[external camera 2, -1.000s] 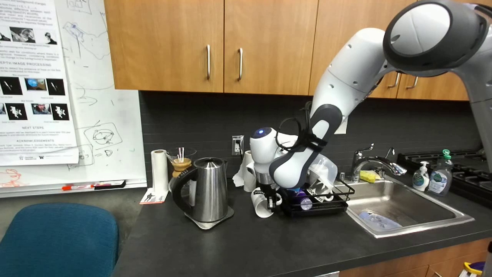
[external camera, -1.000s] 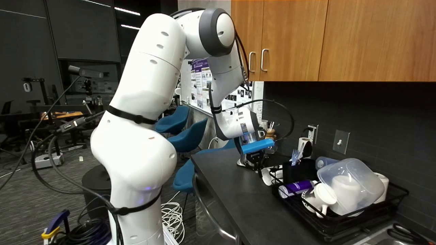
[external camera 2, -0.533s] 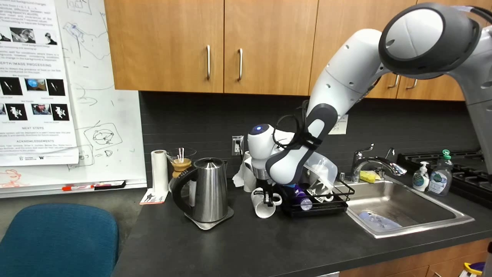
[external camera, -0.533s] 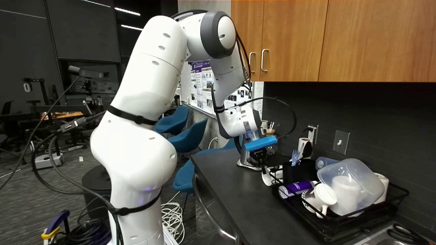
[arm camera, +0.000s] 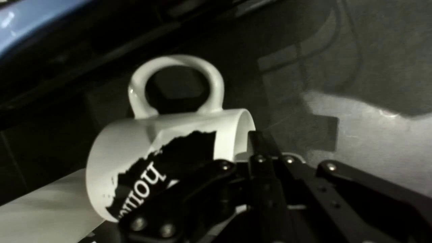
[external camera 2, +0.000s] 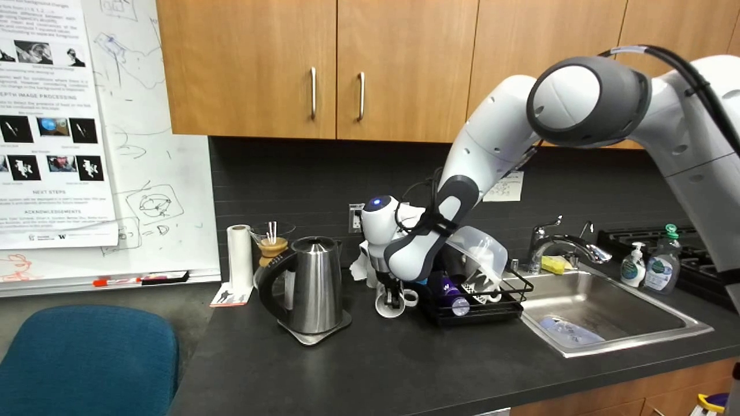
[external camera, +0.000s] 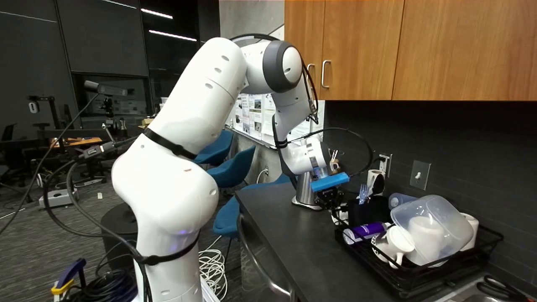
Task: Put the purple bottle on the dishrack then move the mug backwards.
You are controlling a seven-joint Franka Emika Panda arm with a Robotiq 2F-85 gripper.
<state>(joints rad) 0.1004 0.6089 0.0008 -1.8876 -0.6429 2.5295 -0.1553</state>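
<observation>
Gripper [arm camera: 264, 137], fingers [arm camera: 257, 146] seemingly together, stands at the sideways mug [arm camera: 168, 145] left of the dishrack [external camera 2: 483, 315] holding the purple bottle [external camera: 364, 231]; step two, likely in hand, needs a push toward the far wall [external camera 2: 277, 185].

On the dark counter [external camera 2: 370, 370] a steel kettle [external camera 2: 319, 286] stands near a white paper roll [external camera 2: 240, 257]; a yellow sponge [external camera 2: 553, 265] lies beside the faucet [external camera 2: 569, 241]; wooden cabinets [external camera 2: 248, 69] hang above, and a blue chair [external camera 2: 87, 358] shows below the whiteboard [external camera 2: 156, 159]
</observation>
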